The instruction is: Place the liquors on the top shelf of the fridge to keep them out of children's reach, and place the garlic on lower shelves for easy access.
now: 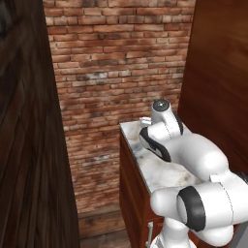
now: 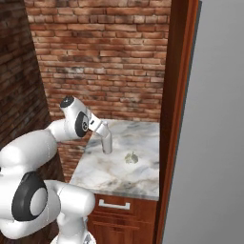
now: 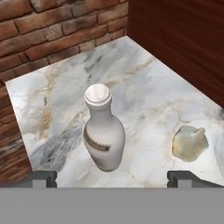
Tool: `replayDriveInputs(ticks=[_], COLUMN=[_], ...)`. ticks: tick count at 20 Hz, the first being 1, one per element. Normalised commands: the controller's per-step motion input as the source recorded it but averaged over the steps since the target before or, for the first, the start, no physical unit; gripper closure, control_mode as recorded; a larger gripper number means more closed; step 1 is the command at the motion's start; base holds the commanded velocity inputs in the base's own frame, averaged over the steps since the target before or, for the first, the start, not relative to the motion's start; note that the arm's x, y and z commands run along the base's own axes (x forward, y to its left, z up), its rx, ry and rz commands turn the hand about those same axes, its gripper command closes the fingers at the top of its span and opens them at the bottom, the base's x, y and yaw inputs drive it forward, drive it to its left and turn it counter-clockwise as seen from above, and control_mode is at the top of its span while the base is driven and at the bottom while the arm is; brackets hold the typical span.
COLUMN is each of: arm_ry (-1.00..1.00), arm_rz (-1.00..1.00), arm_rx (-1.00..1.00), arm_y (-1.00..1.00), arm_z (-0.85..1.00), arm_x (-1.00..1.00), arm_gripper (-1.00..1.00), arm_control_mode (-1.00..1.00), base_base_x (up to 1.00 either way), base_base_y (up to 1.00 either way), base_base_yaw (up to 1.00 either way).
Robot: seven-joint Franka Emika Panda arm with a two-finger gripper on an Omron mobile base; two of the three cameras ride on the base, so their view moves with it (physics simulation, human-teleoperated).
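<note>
Your gripper (image 3: pixel 112 178) hangs above the marble counter (image 3: pixel 52 100) with its jaws spread wide and empty, framing the pale cream liquor bottle (image 3: pixel 103 133) that stands upright, apparently lined up for a grasp. The garlic (image 3: pixel 189 142) lies near it on the counter, apart.

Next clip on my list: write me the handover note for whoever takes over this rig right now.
Pincer: open, empty, hovering above the marble counter, aimed at the cream bottle.
Cream bottle: upright on the counter, between the two fingertips as the hand view frames it, not yet gripped.
Garlic: on the counter beside the bottle, apart from it; also seen in the right base view.
Fridge: its grey door stands right of the counter.
Done: nothing placed yet, as far as these views show.
Left: grip the cream bottle and put it on the top shelf, then the other liquor; garlic goes on a lower shelf.
</note>
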Motion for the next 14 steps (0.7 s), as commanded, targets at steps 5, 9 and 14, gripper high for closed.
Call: replayDriveInputs(ticks=[5, 9, 14], arm_ry=[0.01, 0.0, 0.0], arm_rz=[0.0, 0.0, 0.0], arm_rx=[0.0, 0.0, 0.0], arm_y=[-0.08, -0.06, 0.0], arm_z=[-0.18, -0.16, -0.12], arm_x=[0.07, 0.09, 0.13], arm_gripper=[-1.0, -1.0, -1.0], arm_control_mode=[-1.0, -1.0, -1.0], base_base_x=[0.0, 0.0, 0.0], base_base_y=[0.0, 0.0, 0.0], base_base_yaw=[0.0, 0.0, 0.0])
